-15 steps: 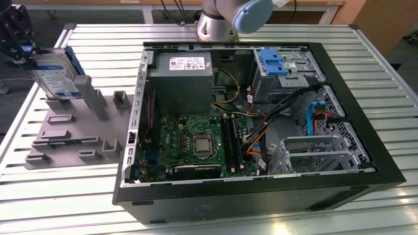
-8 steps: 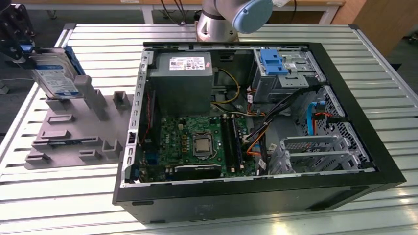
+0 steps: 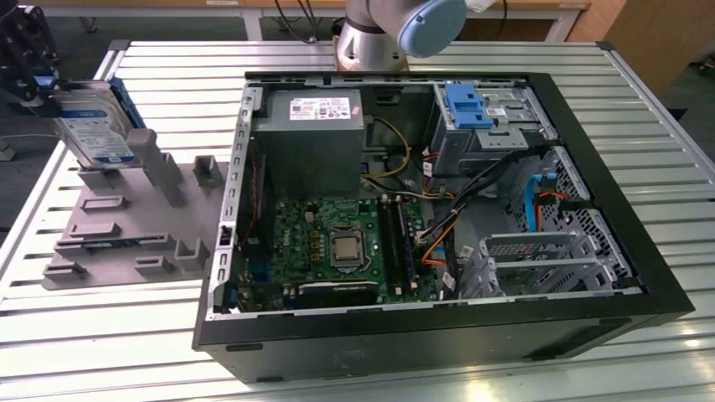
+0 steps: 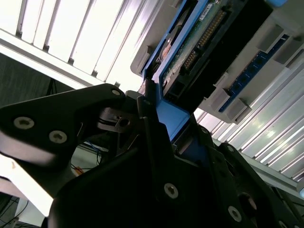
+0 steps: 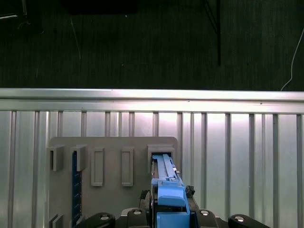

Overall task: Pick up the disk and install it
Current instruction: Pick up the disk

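Observation:
The disk (image 3: pixel 95 130), silver with a white-and-blue label and blue side rails, stands on edge at the far end of a grey slotted fixture (image 3: pixel 123 226) on the exterior view's left. My gripper (image 3: pixel 43 90) reaches it from the left edge and is shut on its upper end. In the first wrist view the blue-railed disk (image 5: pixel 166 185) runs from a fixture slot to my gripper (image 5: pixel 168 216). In the second wrist view my black fingers (image 4: pixel 152 142) clamp the blue rail, and the disk (image 4: pixel 190 42) shows its circuit-board side. Whether the disk still rests in the slot I cannot tell.
An open black computer case (image 3: pixel 659 293) lies to the right of the fixture, with a grey power supply (image 3: pixel 307 134), a motherboard (image 3: pixel 335 243), cables, a blue bracket (image 3: pixel 467 105) and a metal drive cage (image 3: pixel 537 260). The arm's base (image 3: pixel 374 38) stands behind the case on a ribbed metal table (image 3: pixel 112 335).

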